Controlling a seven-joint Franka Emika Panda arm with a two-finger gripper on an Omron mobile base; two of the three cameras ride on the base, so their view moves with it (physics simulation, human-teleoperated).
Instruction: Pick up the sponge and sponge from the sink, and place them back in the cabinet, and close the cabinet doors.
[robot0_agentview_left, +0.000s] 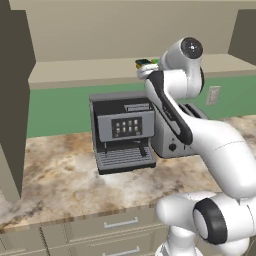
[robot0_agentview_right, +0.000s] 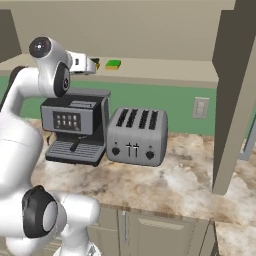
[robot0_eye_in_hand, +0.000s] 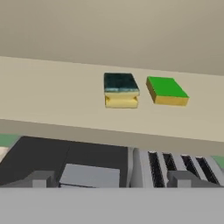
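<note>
Both sponges now lie on the cabinet shelf (robot0_eye_in_hand: 52, 87), side by side and just apart: the dark-topped sponge (robot0_eye_in_hand: 120, 89) to the left in the hand view and the bright green sponge (robot0_eye_in_hand: 166, 90) to its right, each flat on its yellow base. In the right base view the green one (robot0_agentview_right: 113, 64) sits just beyond the gripper (robot0_agentview_right: 90, 64), which is raised to shelf height, a little back from the shelf edge. The jaws are spread wide and pinch nothing; their two grey fingertips (robot0_eye_in_hand: 40, 179) rise at the bottom of the hand view with empty space between them. Below the shelf, the coffee machine (robot0_agentview_right: 75, 125) and the toaster (robot0_agentview_right: 136, 135) stand on the marble bench (robot0_agentview_right: 165, 182). So the carrying part of the job looks finished, judging from how the sponges rest. What remains is the closing: the dark brown side panels (robot0_agentview_right: 235, 95) frame an open cabinet, and a door (robot0_agentview_left: 12, 100) at the left appears swung out, so both doors would need pushing shut once the arm clears the shelf.
</note>
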